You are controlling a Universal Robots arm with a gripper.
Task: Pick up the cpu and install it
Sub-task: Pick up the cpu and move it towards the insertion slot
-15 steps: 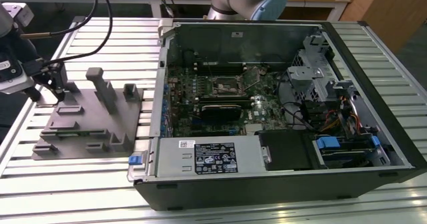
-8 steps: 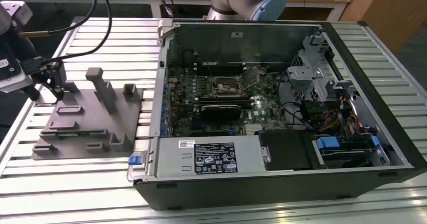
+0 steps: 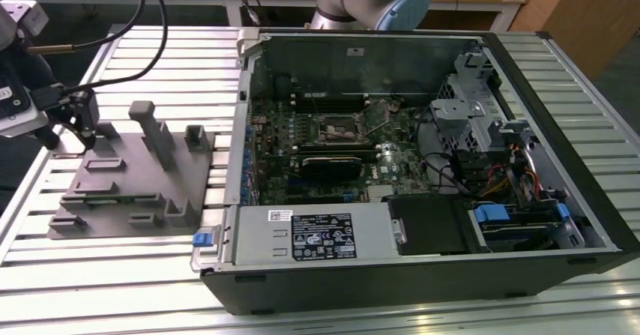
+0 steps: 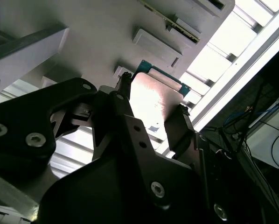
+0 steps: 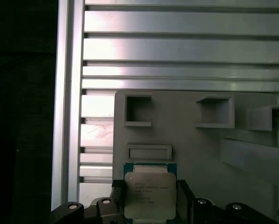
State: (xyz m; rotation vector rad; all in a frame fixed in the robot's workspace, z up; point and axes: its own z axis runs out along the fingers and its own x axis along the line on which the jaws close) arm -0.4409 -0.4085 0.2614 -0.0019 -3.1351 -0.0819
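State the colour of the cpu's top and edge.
The cpu has a silver top, green edge; clearest in first wrist view.

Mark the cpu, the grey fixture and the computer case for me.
cpu (image 5: 149, 191): first wrist view, centre of its silver top.
grey fixture (image 3: 120, 183): exterior view, flat base between the tabs.
computer case (image 3: 400, 286): exterior view, black outer side wall.

Slatted table (image 3: 100, 275), grey fixture (image 3: 130, 192), computer case (image 3: 420, 286)
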